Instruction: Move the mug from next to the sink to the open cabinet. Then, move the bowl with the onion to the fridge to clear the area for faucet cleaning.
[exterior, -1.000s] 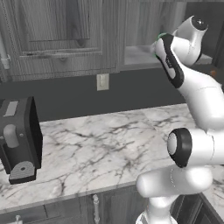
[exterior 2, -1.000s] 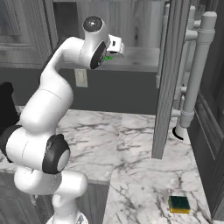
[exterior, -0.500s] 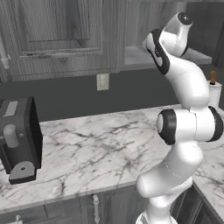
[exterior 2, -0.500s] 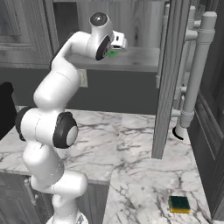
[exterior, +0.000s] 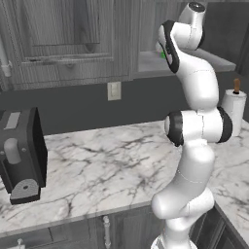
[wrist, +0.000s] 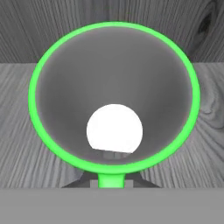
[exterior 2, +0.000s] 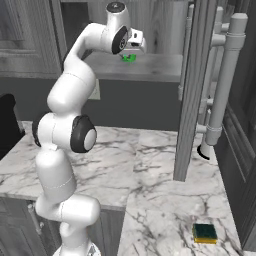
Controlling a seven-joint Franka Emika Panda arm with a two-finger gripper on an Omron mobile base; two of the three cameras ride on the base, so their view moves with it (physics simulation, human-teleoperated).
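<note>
Marble counter (exterior: pixel 112 160) under grey wall cupboards (exterior: pixel 63 44)

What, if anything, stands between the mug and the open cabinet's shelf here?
Nothing visible. The gripper is shut on the mug, which is already over the open cabinet's pale shelf. The hand view looks down into the mug, with wood grain all around it.

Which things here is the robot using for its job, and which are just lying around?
For the job:
- small bright green mug
- dark grey wood-grain open wall cabinet, on its pale shelf
- tool, shut on the mug

Just lying about:
- black coffee machine
- green and yellow sponge
- white paper towel roll
- white marble counter
</note>
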